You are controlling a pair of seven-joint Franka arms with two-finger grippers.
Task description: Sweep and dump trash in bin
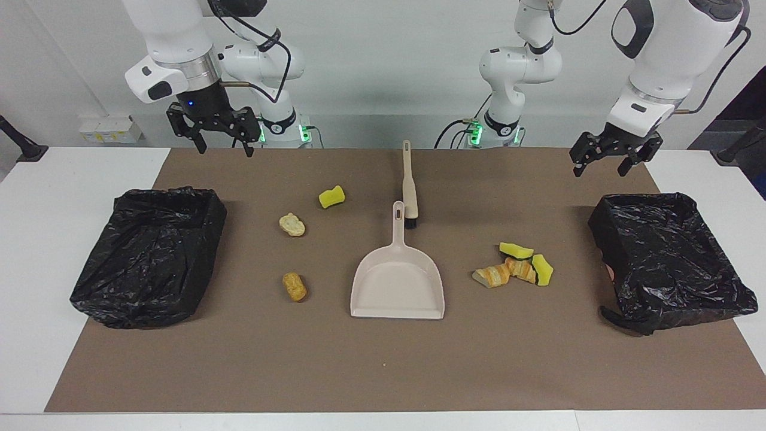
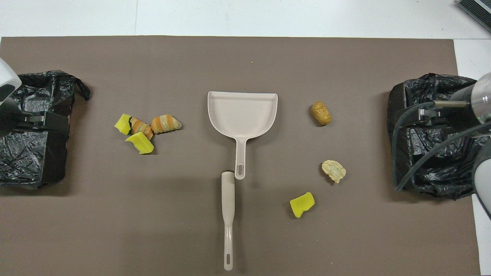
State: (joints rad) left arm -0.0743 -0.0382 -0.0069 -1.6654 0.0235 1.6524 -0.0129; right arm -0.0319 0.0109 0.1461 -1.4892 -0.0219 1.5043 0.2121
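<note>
both claws open, holding nothing

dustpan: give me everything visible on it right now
The dustpan is pale beige, looks like smooth plastic, one piece: a flat scoop with raised side and back walls and a slim handle ending in a hanging slot. It lies flat, tray up, mid-mat, its open lip pointing away from the robots and its handle toward them. The tray holds nothing. The handle's tip lies right beside the head of the brush; whether they touch is unclear. No gripper is at it.
</note>
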